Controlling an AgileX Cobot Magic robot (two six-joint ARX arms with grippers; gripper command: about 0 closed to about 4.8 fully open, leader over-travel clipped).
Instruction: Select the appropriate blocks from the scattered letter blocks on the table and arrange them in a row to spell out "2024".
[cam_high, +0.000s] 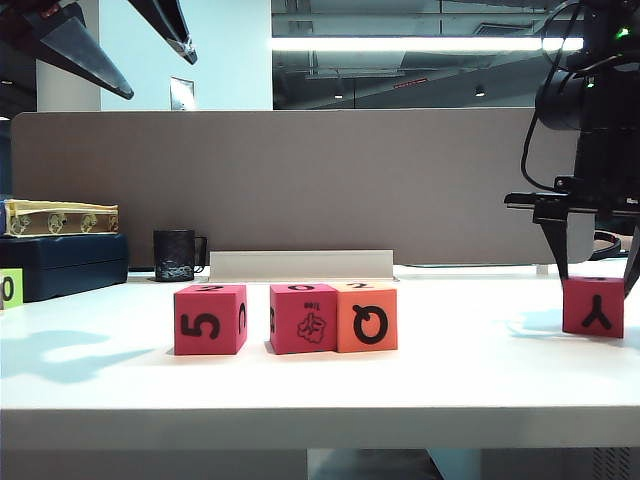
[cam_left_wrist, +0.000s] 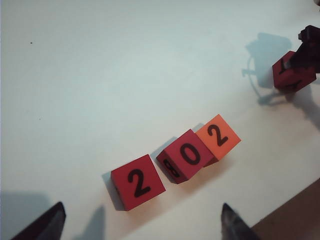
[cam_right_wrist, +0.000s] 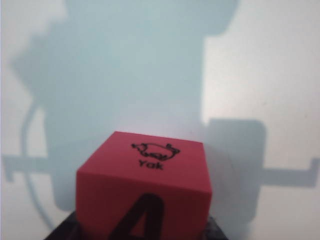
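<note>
- Exterior view: the table (cam_high: 320, 390) carries three blocks in a row near the middle and one off to the right.
- Leftmost is the 5 block (cam_high: 210, 319), pink-red, standing a little apart from the next two.
- The tree block (cam_high: 303, 318), pink-red, and the Q block (cam_high: 367, 317), orange, stand side by side and touching.
- The Y block (cam_high: 593, 306), pink-red, rests on the table at the right, well apart from the row.
- The right gripper (cam_high: 597, 275) points down over the Y block, one dark finger at each of its sides. Contact cannot be confirmed from this view.
- The left gripper (cam_high: 150, 60) shows only as two dark fingertips at the upper left, high above the table, spread apart with nothing between them.
- A dark mug (cam_high: 175, 255), a white tray (cam_high: 300, 265), a dark box (cam_high: 62, 263) and a green block (cam_high: 10, 288) sit toward the back, before the divider (cam_high: 300, 180).
- Left wrist view: the three row blocks show 2, 0 and 2 on their top faces; the first 2 stands just apart, the 0 and the orange 2 touch.
- Both left fingertips (cam_left_wrist: 47, 225) are wide apart and empty, on the near side of the row.
- The fourth block appears far off, flanked by the right gripper's dark fingers.
- Right wrist view: the Y block fills the foreground, with a small animal drawing labelled "Yak" on one face and a large 4 on another.
- Dark finger parts sit at the block's lower corners; the jaws stand about block-wide, but whether they grip cannot be told.
</note>
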